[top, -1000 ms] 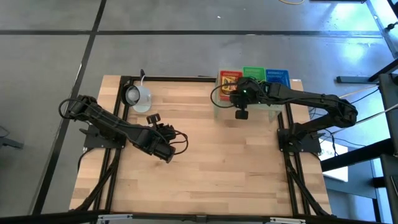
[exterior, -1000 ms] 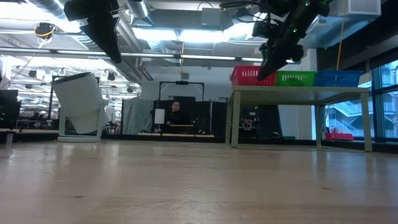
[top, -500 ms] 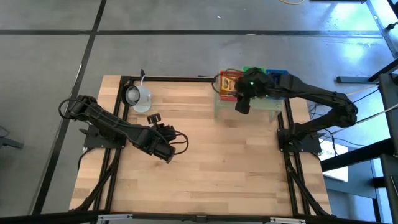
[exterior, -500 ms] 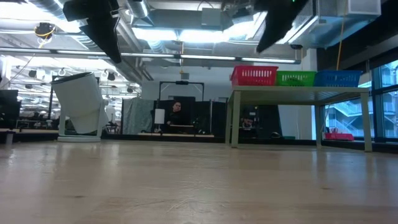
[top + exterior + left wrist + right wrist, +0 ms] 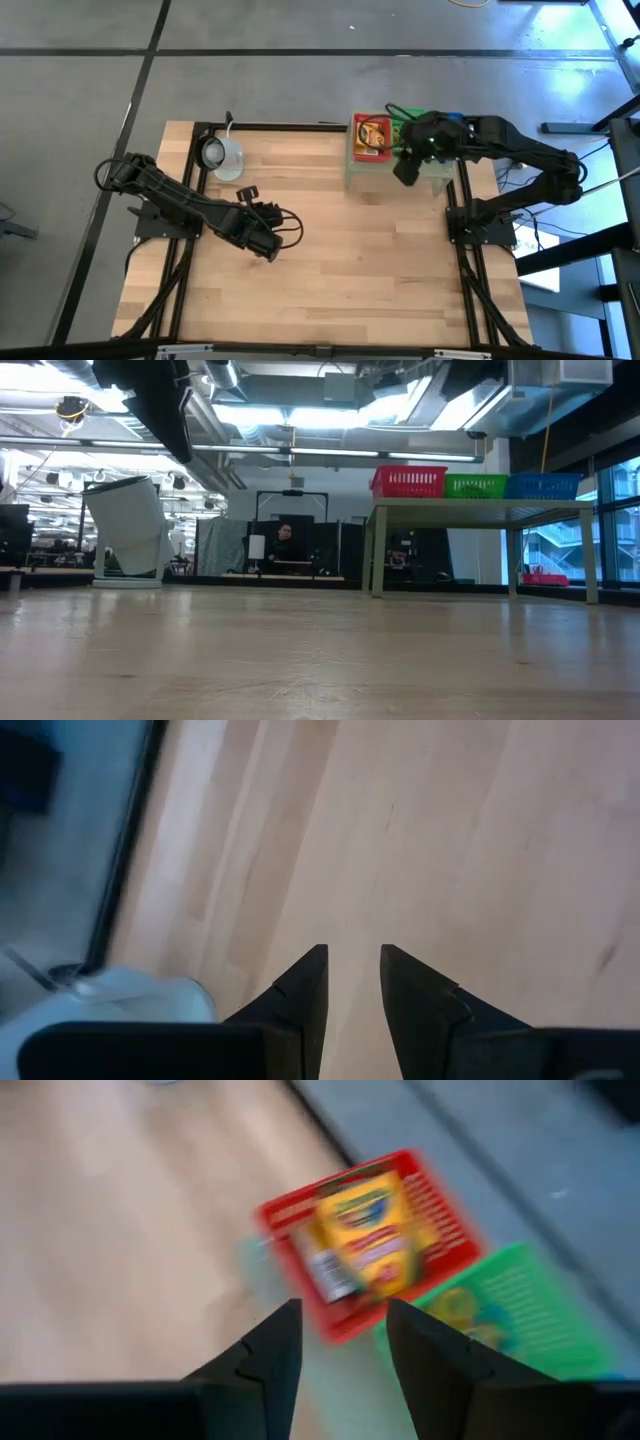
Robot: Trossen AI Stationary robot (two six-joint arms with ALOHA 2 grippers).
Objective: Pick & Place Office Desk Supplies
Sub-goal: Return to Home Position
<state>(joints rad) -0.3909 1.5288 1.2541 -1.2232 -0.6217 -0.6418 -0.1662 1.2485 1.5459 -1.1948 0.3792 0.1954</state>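
Change: the right gripper (image 5: 405, 168) has pulled off the red bin (image 5: 371, 137) toward 3 o'clock and lifted clear of the low view.
Right gripper: fingers spread, nothing between them.
Crayon box (image 5: 362, 1238): lying in the red bin on the shelf (image 5: 480, 506), at the table's (image 5: 380, 280) 1 o'clock, with the green bin (image 5: 476, 486) and blue bin (image 5: 545, 486) alongside.
Left gripper (image 5: 353, 955): parked toward 9 o'clock, fingers narrowly apart, empty.
Meaning: placing looks finished; only the retreat to rest remains.

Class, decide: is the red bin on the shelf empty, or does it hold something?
Not empty. The right wrist view shows a yellow printed box lying inside the red bin.
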